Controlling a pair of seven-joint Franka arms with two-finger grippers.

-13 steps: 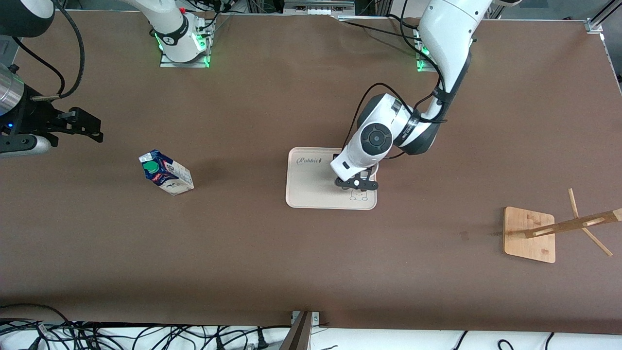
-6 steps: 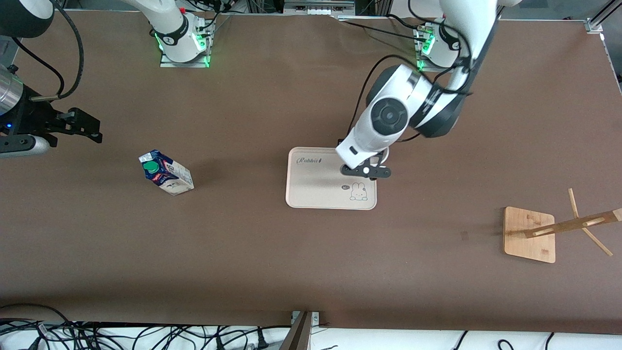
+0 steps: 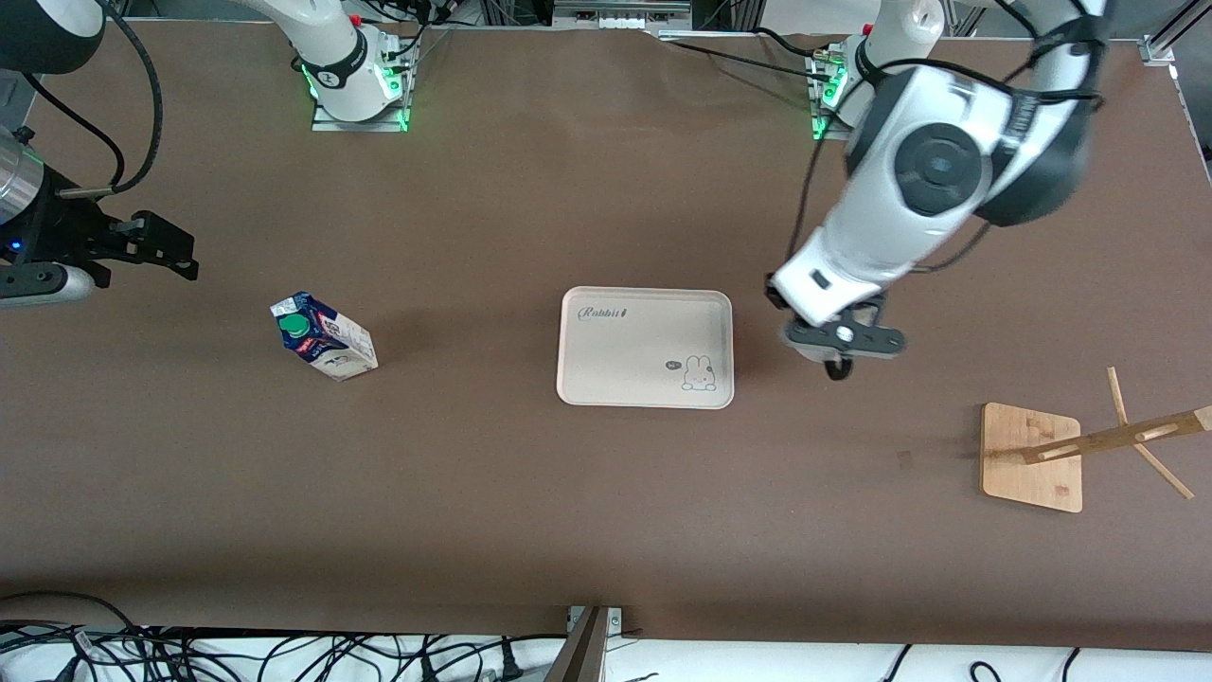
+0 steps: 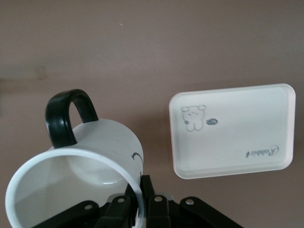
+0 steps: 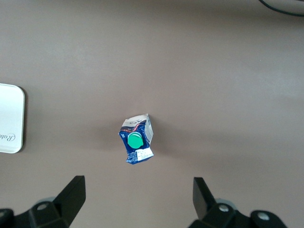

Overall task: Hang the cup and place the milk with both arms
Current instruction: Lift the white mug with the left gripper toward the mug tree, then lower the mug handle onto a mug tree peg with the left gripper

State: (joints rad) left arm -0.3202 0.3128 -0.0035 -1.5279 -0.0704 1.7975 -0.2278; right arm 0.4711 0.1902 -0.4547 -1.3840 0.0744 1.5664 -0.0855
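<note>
Currently we see the left pincer (image 3: 839,343) up in the air over bare tabletop (image 3: 606,511) between the tray (image 3: 647,348) and the wooden rack (image 3: 1032,457); it is clamped on the rim of the cup (image 4: 76,180), black handle (image 4: 66,116) showing in the left wrist view; in the front view the cup is mostly hidden under the wrist. We note the right pincer (image 5: 137,197) spread wide, holding nothing, waiting above the milk (image 3: 324,335); the milk stands on the tabletop toward the right arm's end, well apart from the tray; the tray carries nothing.
</note>
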